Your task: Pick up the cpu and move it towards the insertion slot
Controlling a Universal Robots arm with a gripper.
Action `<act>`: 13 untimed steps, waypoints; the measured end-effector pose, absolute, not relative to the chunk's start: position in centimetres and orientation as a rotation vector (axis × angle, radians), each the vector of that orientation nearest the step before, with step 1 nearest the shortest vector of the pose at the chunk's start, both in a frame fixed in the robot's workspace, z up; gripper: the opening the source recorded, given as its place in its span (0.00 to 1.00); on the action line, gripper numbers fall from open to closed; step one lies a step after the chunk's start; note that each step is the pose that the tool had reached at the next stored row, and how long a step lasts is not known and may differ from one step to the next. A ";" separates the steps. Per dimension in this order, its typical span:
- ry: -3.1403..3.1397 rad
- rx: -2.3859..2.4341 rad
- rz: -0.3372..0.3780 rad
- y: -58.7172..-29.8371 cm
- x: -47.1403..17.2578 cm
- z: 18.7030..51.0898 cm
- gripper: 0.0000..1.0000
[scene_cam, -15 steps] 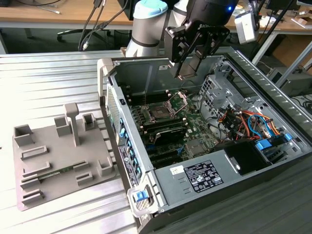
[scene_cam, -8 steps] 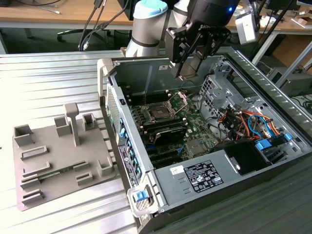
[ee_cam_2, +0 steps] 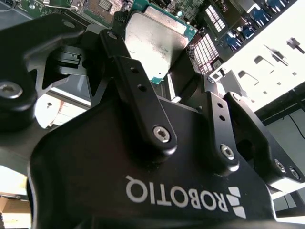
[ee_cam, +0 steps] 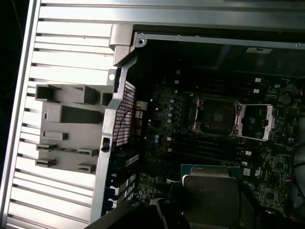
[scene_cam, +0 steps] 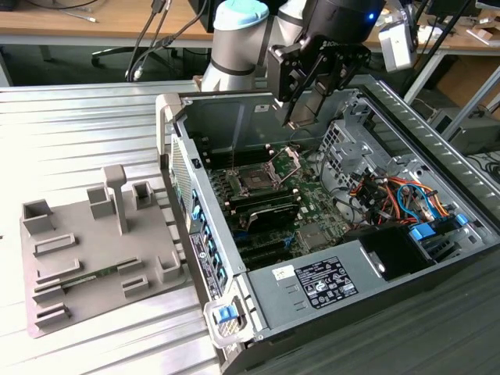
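The cpu [ee_cam_2: 155, 40], a flat square chip with a silvery face and a green rim, sits between my gripper's [ee_cam_2: 159, 64] black fingers [ee_cam_2: 128, 71], which are shut on its edges. In the first wrist view the cpu [ee_cam: 209, 193] hangs above the motherboard, a short way from the insertion slot [ee_cam: 217, 114]. The slot's silver retaining bracket [ee_cam: 257, 121] is flipped open beside it. In the exterior view my gripper [scene_cam: 301, 113] hovers inside the open computer case, above and toward the exterior view's right of the insertion slot [scene_cam: 254, 181].
The case's metal walls [scene_cam: 183, 187] ring the motherboard. A drive cage and coloured cables [scene_cam: 391, 195] crowd the exterior view's right. Long black memory slots [scene_cam: 266, 209] lie near the socket. A grey fixture plate [scene_cam: 94, 242] rests on the slatted table outside the case.
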State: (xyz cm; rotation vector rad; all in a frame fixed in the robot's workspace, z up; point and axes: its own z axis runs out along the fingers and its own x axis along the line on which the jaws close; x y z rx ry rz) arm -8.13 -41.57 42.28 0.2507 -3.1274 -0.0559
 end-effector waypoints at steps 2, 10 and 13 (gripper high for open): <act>-3.127 0.251 -0.056 -41.6 -8.0 42.2 0.55; -3.127 0.251 -0.056 -41.6 -7.8 42.2 0.55; -3.127 0.251 -0.056 -41.6 -7.7 42.1 0.55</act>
